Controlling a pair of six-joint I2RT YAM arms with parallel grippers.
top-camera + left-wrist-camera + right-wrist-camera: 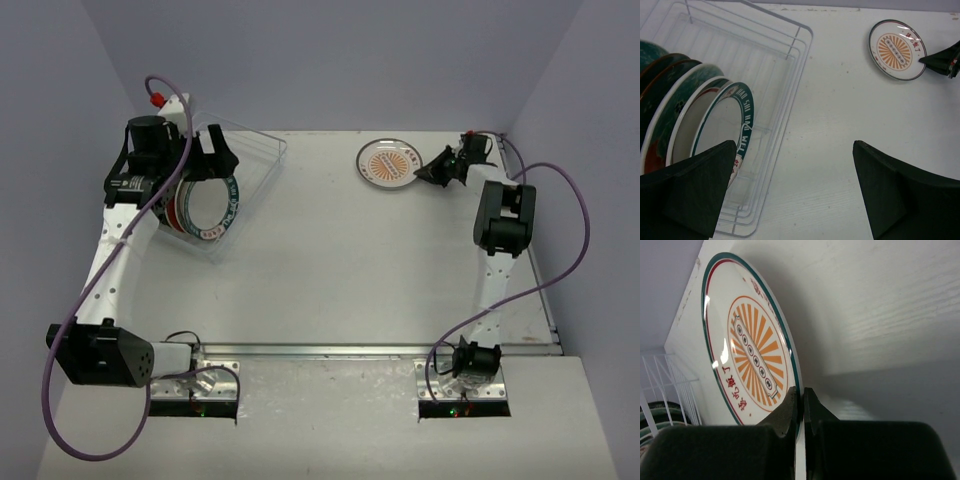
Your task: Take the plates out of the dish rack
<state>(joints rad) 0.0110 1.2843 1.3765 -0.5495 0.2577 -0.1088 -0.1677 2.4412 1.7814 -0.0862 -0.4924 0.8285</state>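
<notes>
Table, one dish rack, six racked plates, one sunburst plate

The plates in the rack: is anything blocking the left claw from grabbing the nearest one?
Nothing visible. The left gripper hangs open over the dish rack, right beside the front plate, with no object between them.

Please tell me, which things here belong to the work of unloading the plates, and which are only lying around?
Belong to the job:
- dish rack
- standing plates in its slots
- sunburst plate, out of the rack, rim pinched by the right gripper
- left gripper, open near the front plate

Only around:
- purple cables
- table
</notes>
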